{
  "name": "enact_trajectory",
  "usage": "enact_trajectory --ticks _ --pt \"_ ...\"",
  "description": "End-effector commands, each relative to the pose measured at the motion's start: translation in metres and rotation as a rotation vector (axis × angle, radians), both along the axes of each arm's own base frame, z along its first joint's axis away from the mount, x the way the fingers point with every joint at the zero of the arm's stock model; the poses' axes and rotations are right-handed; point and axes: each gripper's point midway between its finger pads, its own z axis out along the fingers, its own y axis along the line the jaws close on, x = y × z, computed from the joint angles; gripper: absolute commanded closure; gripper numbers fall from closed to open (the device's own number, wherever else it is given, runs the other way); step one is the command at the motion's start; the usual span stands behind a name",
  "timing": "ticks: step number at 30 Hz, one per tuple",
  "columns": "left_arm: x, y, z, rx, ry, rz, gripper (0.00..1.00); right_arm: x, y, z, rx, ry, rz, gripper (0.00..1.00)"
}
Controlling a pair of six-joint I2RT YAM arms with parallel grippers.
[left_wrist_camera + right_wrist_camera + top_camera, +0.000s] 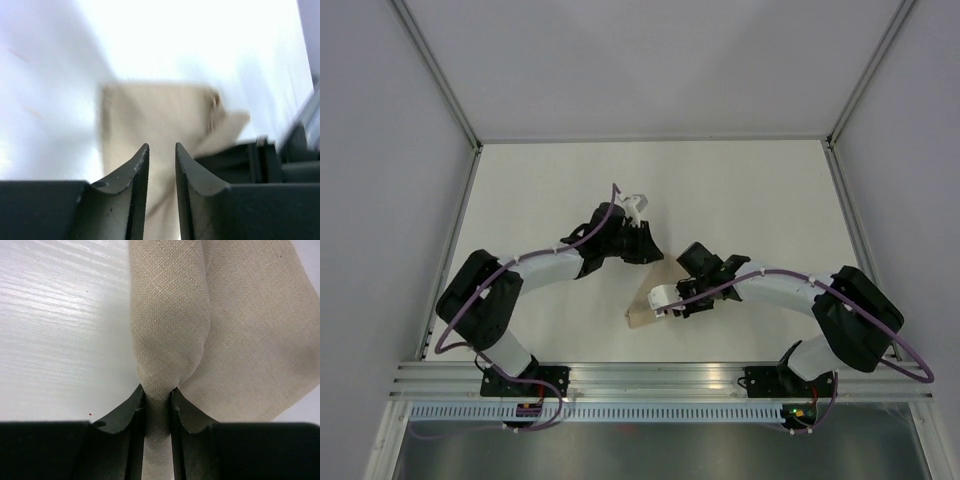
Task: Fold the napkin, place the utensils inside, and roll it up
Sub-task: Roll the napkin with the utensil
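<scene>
The white table [750, 200] is closed in by pale walls [380, 150], with an aluminium rail [660, 378] along its near edge where both arms are bolted. A purple cable [535, 250] runs along each arm. From above, the two black wrists reach toward the middle of the table and cover much of the cloth between them.

The napkin [642, 312] is near the table's middle, slightly toward the near edge. Only a narrow tan wedge of it shows from above. Its long axis lies on a diagonal, from its far end by the left gripper [655, 256] down to a near-left corner just past the right gripper [658, 300].

In the right wrist view, the right gripper [157, 390] has its fingers pressed together on a bunched fold of the napkin [170, 315], and the cloth fans out from the pinch in two lobes over the table.

In the left wrist view, the left gripper [161, 146] has its fingers drawn close. The napkin [150, 115] shows through the slit between them but lies beyond the fingertips, not pinched, though this view is blurred. The cloth stretches away from the fingers as a flat sheet, with a dark gripper body just beside its right edge.
</scene>
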Motion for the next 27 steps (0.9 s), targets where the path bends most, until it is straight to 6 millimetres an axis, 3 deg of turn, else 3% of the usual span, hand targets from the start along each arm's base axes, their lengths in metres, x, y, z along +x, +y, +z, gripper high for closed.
enact_trajectory --ticks 1,3,5,6,7,8,10,11,12,14,20,23,27 --pt "0.058 0.034 0.055 0.061 -0.214 0.185 0.66 -0.065 -0.063 -0.030 -0.241 0.344 -0.027 0.84" --pt "0.078 0.055 0.069 0.117 -0.289 0.273 0.67 -0.064 -0.064 -0.028 -0.245 0.412 -0.035 0.84" --pt "0.086 0.070 0.105 0.111 -0.379 0.340 0.67 -0.067 -0.070 -0.023 -0.267 0.492 -0.023 0.84" --pt "0.094 0.086 0.119 0.142 -0.440 0.414 0.67 -0.059 -0.066 -0.023 -0.255 0.540 -0.037 0.84" --pt "0.092 0.094 0.146 0.113 -0.507 0.449 0.67 -0.057 -0.066 -0.022 -0.252 0.576 -0.038 0.84" --pt "0.094 0.106 0.161 0.128 -0.558 0.500 0.66 -0.061 -0.070 -0.018 -0.265 0.631 -0.017 0.84" --pt "0.089 0.122 0.180 0.130 -0.615 0.552 0.66 -0.050 -0.065 -0.017 -0.235 0.722 -0.027 0.84" --pt "0.082 0.131 0.208 0.089 -0.689 0.579 0.66 -0.055 -0.068 -0.011 -0.246 0.789 -0.028 0.82" --pt "0.077 0.136 0.207 0.094 -0.707 0.586 0.66 -0.045 -0.065 -0.014 -0.232 0.820 -0.027 0.82" --pt "0.064 0.141 0.231 0.047 -0.786 0.592 0.65 -0.045 -0.064 -0.009 -0.228 0.900 -0.037 0.82" --pt "0.016 0.098 0.204 0.185 -0.962 0.356 0.64 -0.025 -0.056 -0.021 -0.244 0.977 -0.104 0.82" --pt "-0.026 0.056 0.182 0.201 -1.066 0.151 0.63 -0.021 -0.053 -0.026 -0.261 1.004 -0.131 0.82" --pt "-0.058 0.025 0.150 0.220 -1.096 -0.004 0.58 -0.015 -0.051 -0.033 -0.276 1.005 -0.167 0.82"
